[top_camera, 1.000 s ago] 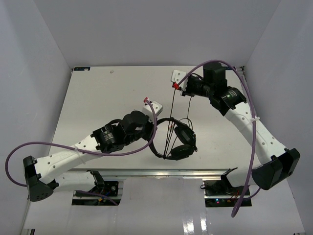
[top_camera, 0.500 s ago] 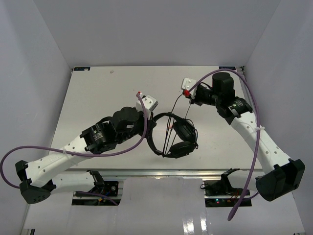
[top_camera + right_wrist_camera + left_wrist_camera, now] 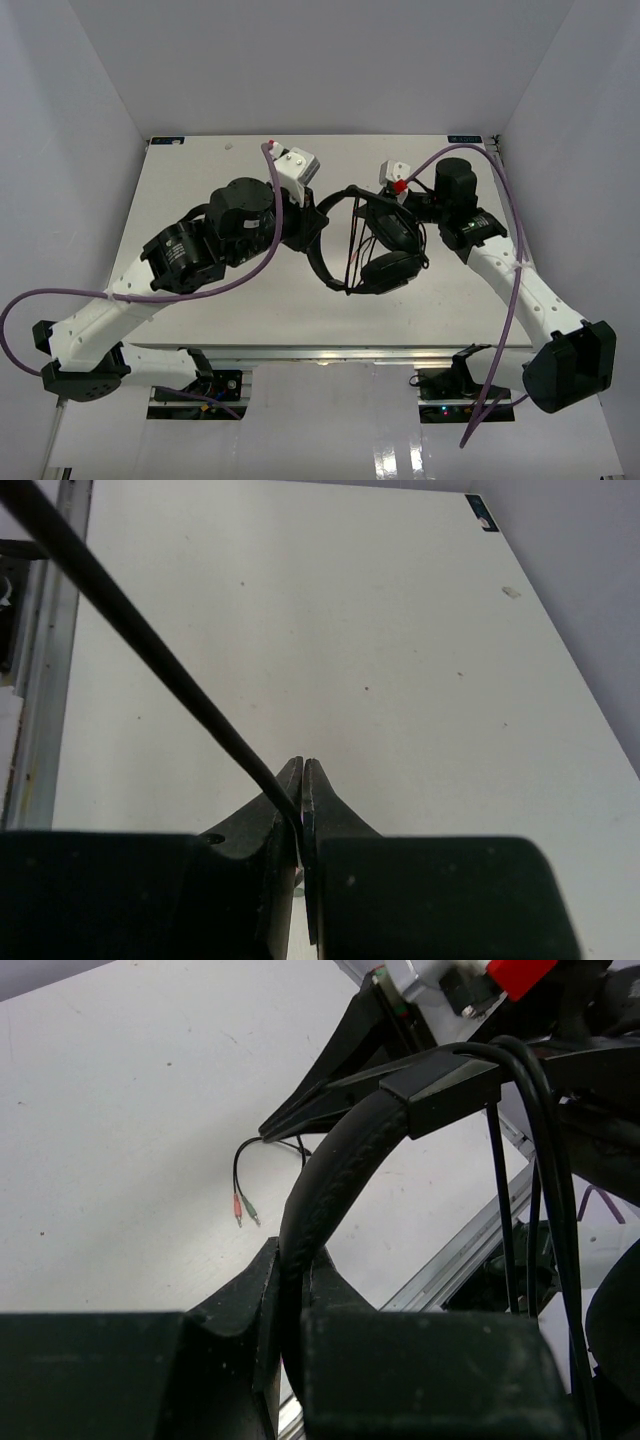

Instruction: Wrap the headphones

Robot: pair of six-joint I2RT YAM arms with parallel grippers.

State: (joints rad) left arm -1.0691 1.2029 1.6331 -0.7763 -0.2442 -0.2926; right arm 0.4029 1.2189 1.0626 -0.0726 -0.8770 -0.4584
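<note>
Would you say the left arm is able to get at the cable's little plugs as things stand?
Probably not: its jaws are shut on the headband, though nothing stands before the plugs.

Headphones (image 3: 388, 268) over table (image 3: 200, 170), left tool (image 3: 290, 1270) on headband (image 3: 330, 1180) at left, right tool (image 3: 302, 780) on cable (image 3: 130, 630) at right

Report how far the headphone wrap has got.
Done: the left pincer is shut on the headband of the headphones, and cable strands already cross it. In hand: the right pincer is shut on the taut cable. Left: probably more turns, since the plugs are loose.
</note>
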